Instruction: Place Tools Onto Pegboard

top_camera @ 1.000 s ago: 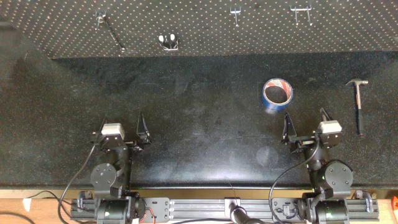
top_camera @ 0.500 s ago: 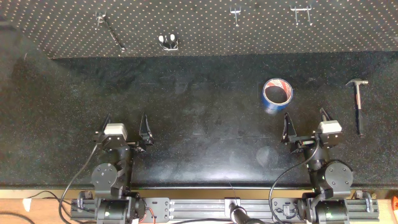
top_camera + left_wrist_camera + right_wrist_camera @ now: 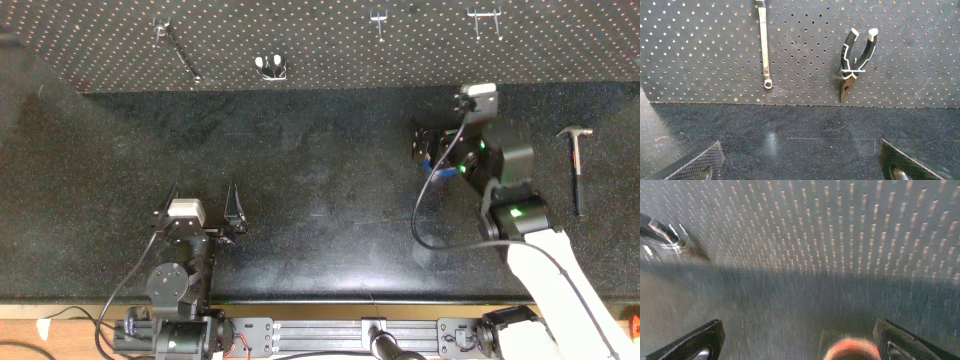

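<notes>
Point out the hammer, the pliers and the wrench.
hammer [image 3: 575,172], top view, middle of the handle.
pliers [image 3: 847,79], left wrist view, at the joint.
wrench [image 3: 764,45], left wrist view, on the shaft.

On the pegboard [image 3: 330,45] behind the table [image 3: 300,180], the wrench [image 3: 180,52] hangs left of the pliers [image 3: 270,67]. My right gripper [image 3: 800,342] is over the tape roll [image 3: 850,351], with the hammer [image 3: 575,170] lying on the table to its right.

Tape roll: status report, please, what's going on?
Right jaws open above tape roll. Left jaws open, by its base. Hammer lying on table. Path unobstructed.
</notes>
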You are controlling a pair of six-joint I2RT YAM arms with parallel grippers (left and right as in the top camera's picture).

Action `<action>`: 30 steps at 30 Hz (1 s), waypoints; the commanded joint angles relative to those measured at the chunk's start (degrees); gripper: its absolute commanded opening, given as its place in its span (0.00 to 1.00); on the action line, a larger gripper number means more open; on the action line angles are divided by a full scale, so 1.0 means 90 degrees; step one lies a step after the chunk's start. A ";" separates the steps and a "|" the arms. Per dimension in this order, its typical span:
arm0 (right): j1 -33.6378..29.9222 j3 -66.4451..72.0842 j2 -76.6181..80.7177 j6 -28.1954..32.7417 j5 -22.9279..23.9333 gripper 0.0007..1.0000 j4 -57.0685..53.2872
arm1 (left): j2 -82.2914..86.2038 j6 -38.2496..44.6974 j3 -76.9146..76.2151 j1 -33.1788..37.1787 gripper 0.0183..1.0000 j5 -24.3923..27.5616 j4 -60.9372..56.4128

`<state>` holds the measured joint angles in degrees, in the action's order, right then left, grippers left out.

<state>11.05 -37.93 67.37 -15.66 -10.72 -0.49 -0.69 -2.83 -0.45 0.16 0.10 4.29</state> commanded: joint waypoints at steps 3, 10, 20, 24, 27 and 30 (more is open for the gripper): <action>0.0051 -0.1834 0.1887 0.0010 0.0182 0.98 -0.2283 | 0.0056 -0.0012 0.0015 -0.0027 0.99 0.0051 0.0046; 0.0549 -0.3206 0.3512 0.0170 0.1253 0.98 -0.4303 | 0.0056 -0.0012 0.0015 -0.0027 0.99 0.0049 0.0046; 0.0585 -0.3206 0.3674 0.0435 0.1882 0.08 -0.4532 | 0.0056 -0.0010 0.0015 -0.0027 1.00 0.0049 0.0046; 0.1025 -0.3206 0.2528 0.0413 0.1185 0.07 -0.3065 | 0.0056 -0.0010 0.0015 -0.0027 1.00 0.0049 0.0046; 0.1804 -0.3206 0.1520 0.0410 0.1190 0.07 -0.2312 | 0.0056 -0.0012 0.0015 -0.0027 0.99 0.0051 0.0046; 0.2227 -0.3206 0.1326 0.0539 0.1637 0.07 -0.1761 | 0.0056 -0.0010 0.0015 -0.0027 0.99 0.0049 0.0046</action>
<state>30.11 -66.00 80.01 -11.70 0.62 -18.79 -0.58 -2.83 -0.45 0.16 0.10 4.29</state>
